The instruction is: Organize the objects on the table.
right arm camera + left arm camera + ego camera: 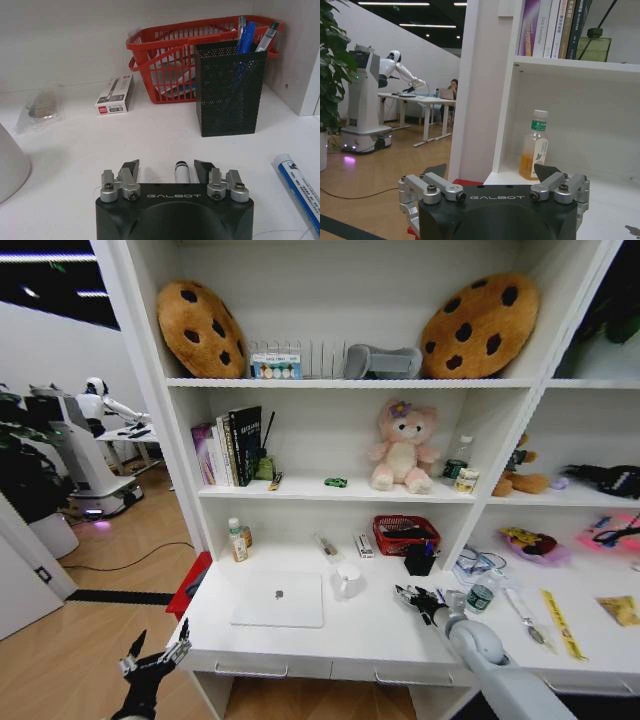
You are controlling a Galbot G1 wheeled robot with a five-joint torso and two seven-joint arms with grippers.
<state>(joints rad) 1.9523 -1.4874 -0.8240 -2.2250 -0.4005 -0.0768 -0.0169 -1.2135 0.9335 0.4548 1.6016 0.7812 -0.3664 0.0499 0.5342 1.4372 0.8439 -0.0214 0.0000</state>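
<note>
Your right pincer point(173, 169), jaws apart, straddles a pen point(180, 172) on the worktop point(150, 135): centre it, then close; left pincer point(152, 660) hangs open, idle.

Pen holder point(231, 87) before basket point(165, 52)

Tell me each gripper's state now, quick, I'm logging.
Left gripper: open, empty, beside the desk.
Right gripper: open over a pen.

worktop point(365, 625) smooth matt white | laptop point(279, 600) brushed silver metal | pen holder point(230, 87) black perforated metal mesh | basket point(167, 55) glossy red plastic | right claw point(166, 169) matt black housing, bare metal knuckles | floor point(70, 660) wood, slight sheen
</note>
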